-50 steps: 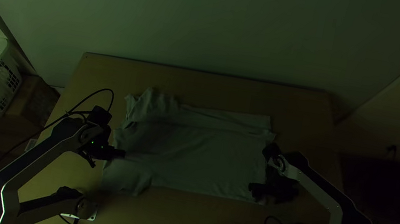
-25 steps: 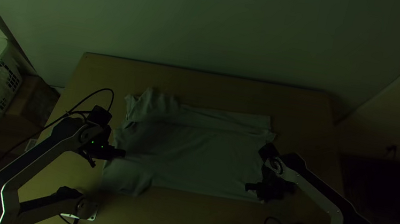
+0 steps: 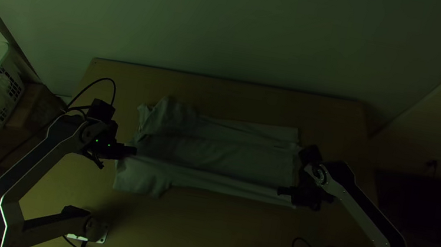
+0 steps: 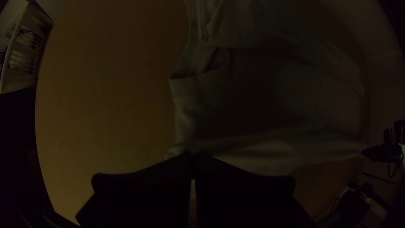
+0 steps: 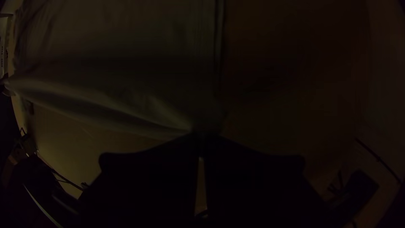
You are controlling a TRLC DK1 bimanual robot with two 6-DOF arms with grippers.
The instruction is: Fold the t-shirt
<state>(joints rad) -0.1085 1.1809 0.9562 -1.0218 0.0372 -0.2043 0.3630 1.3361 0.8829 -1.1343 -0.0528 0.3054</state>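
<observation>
T-shirt (image 3: 215, 155) lies mostly spread at mid-table (image 3: 202, 234), bunched towards ten o'clock on the top view's dial, a sleeve (image 3: 139, 180) towards eight. The left gripper (image 3: 133, 151) sits at the cloth's nine o'clock, the right gripper (image 3: 282, 191) between three and four. Where the top view gives the layout, the wrist views add the grip: both are clenched on the near-side fabric, long creases stretching between them.
</observation>
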